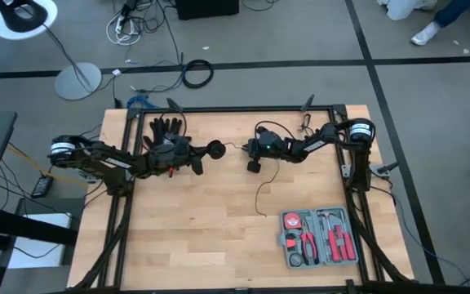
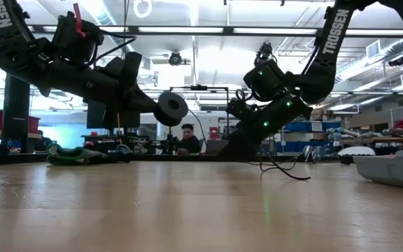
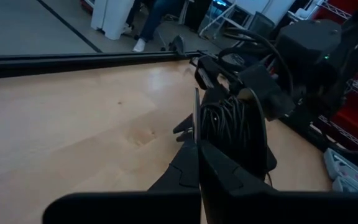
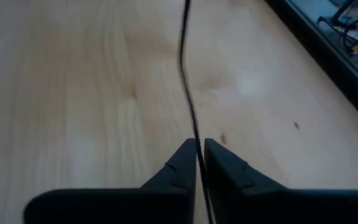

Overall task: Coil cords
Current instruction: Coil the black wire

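Wooden table (image 1: 219, 237) | left claw (image 1: 205, 152) clenched on disc (image 1: 215, 149), upper centre | right claw (image 4: 199, 155) pinching wire (image 4: 185, 74) | mid-coil; next: wrap wire round disc

I am seeing the glove (image 1: 166, 126) lying at the surface's (image 1: 186, 220) far left, the tool case (image 1: 320, 238) sitting near right.

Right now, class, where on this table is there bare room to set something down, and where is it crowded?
Free: the near left of the table, beside the tool case, and the near edge. Also the far right corner. Crowded: the far strip, where the left gripper holds the disc by the glove, and the right gripper pinches the wire, which trails toward the case.
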